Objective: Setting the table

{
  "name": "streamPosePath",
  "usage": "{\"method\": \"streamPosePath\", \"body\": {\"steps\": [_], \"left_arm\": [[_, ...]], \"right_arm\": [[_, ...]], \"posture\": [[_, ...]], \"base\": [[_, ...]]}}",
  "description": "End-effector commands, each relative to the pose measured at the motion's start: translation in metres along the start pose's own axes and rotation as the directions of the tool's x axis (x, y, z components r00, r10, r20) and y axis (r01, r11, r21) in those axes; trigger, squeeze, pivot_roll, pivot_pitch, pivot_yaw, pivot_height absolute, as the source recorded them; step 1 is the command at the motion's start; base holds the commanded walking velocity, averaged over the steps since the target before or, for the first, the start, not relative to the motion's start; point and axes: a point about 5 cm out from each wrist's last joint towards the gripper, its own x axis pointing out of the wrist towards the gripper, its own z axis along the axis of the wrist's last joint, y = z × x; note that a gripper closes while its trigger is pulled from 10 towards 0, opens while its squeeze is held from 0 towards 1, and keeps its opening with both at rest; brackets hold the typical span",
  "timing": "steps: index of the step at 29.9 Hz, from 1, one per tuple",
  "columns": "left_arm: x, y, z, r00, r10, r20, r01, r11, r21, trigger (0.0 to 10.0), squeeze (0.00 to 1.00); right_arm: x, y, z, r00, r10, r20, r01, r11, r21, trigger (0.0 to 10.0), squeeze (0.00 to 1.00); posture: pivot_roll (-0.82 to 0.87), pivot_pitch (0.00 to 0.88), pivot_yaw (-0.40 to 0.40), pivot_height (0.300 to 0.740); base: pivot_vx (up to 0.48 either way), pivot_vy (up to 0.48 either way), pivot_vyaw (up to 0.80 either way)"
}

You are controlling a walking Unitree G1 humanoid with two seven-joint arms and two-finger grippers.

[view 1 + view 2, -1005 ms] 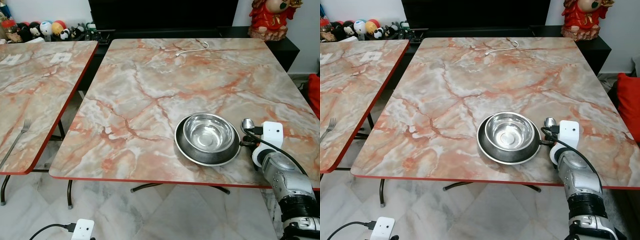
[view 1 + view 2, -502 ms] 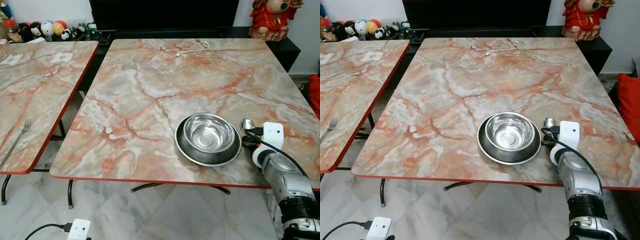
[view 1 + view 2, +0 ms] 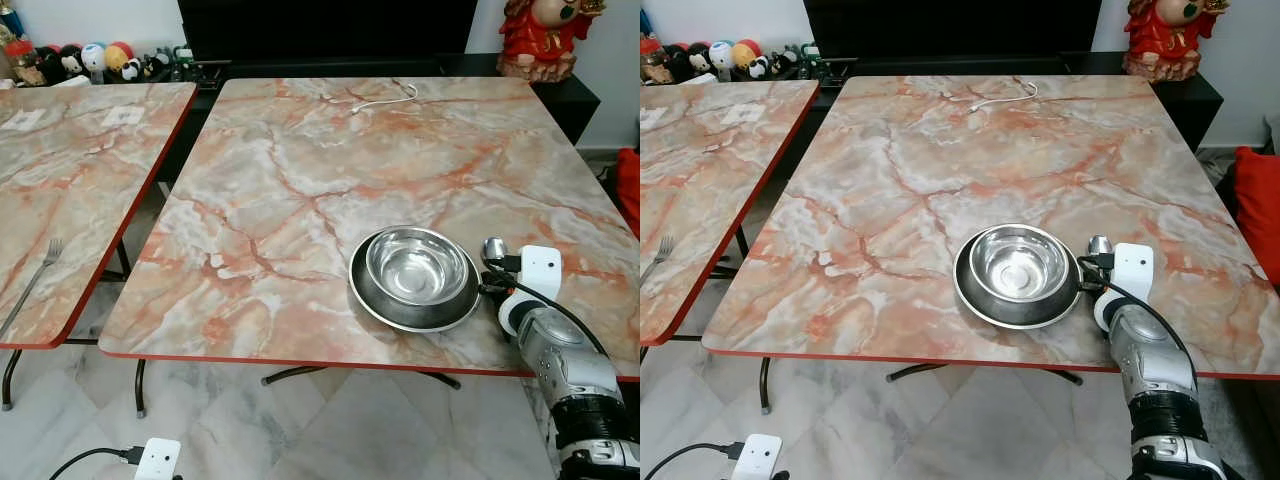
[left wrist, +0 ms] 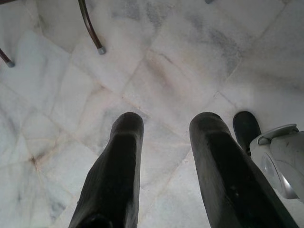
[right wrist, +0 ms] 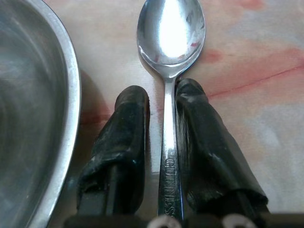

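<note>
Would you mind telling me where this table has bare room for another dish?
The marble table is bare left of the steel plate and back to the white cable. It is crowded at the near right: bowl, spoon, right gripper.

The only lettering to be made out is a small engraved word on the handle of the shiny steel spoon (image 5: 170, 123), seen in the right wrist view. It reads "GUINNESS".

Silver spoon (image 5: 171, 33) and bowl (image 3: 417, 267) on orange-veined marble table (image 3: 300, 180).
</note>
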Motion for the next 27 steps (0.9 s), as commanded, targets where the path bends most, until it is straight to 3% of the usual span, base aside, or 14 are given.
{"method": "streamPosePath", "body": {"steps": [1, 20, 21, 22, 23, 26, 27], "left_arm": [[-0.0024, 0.0002, -0.0091, 0.999, -0.006, -0.033, 0.006, 1.0, 0.007, 10.0, 0.0], [-0.0022, -0.0006, -0.0083, 0.999, -0.008, -0.031, 0.008, 1.0, 0.005, 10.0, 0.0], [-0.0021, -0.0005, -0.0082, 1.0, -0.008, -0.03, 0.008, 1.0, 0.007, 10.0, 0.0], [-0.0021, -0.0005, -0.0079, 1.0, -0.01, -0.029, 0.011, 1.0, 0.013, 10.0, 0.0], [-0.002, -0.0006, -0.0076, 1.0, -0.013, -0.028, 0.014, 1.0, 0.02, 10.0, 0.0], [-0.002, -0.0006, -0.0076, 1.0, -0.013, -0.028, 0.013, 1.0, 0.018, 10.0, 0.0], [-0.002, -0.0007, -0.0076, 1.0, -0.013, -0.028, 0.013, 1.0, 0.017, 10.0, 0.0]], "right_arm": [[-0.0017, -0.001, -0.0023, 1.0, -0.005, -0.009, 0.005, 1.0, 0.001, 10.0, 0.0], [-0.0023, -0.0022, -0.0011, 0.999, -0.031, 0.037, 0.032, 0.999, -0.039, 10.0, 0.01], [-0.0023, -0.0016, -0.0012, 0.999, -0.025, 0.038, 0.027, 0.999, -0.036, 10.0, 0.31], [-0.0023, -0.0005, -0.0016, 0.999, -0.017, 0.037, 0.018, 0.999, -0.029, 10.0, 0.55], [-0.0022, 0.0009, -0.0021, 0.999, -0.007, 0.035, 0.008, 1.0, -0.023, 10.0, 1.0], [-0.0023, 0.0016, -0.0026, 0.999, -0.011, 0.033, 0.012, 1.0, -0.028, 10.0, 1.0], [-0.0023, 0.0015, -0.0027, 0.999, -0.013, 0.033, 0.014, 0.999, -0.031, 10.0, 0.62]], "posture": [[-0.09, 0.086, 0.057, 0.74], [-0.08, 0.104, 0.059, 0.74], [-0.08, 0.105, 0.06, 0.74], [-0.08, 0.106, 0.06, 0.74], [-0.08, 0.106, 0.06, 0.74], [-0.08, 0.106, 0.061, 0.74], [-0.08, 0.106, 0.061, 0.74]], "base": [[0.0, 0.0, 0.0], [0.0, 0.0, 0.0], [0.0, 0.0, 0.0], [0.0, 0.0, 0.0], [0.0, 0.0, 0.0], [0.0, 0.0, 0.0], [0.0, 0.0, 0.0]]}}
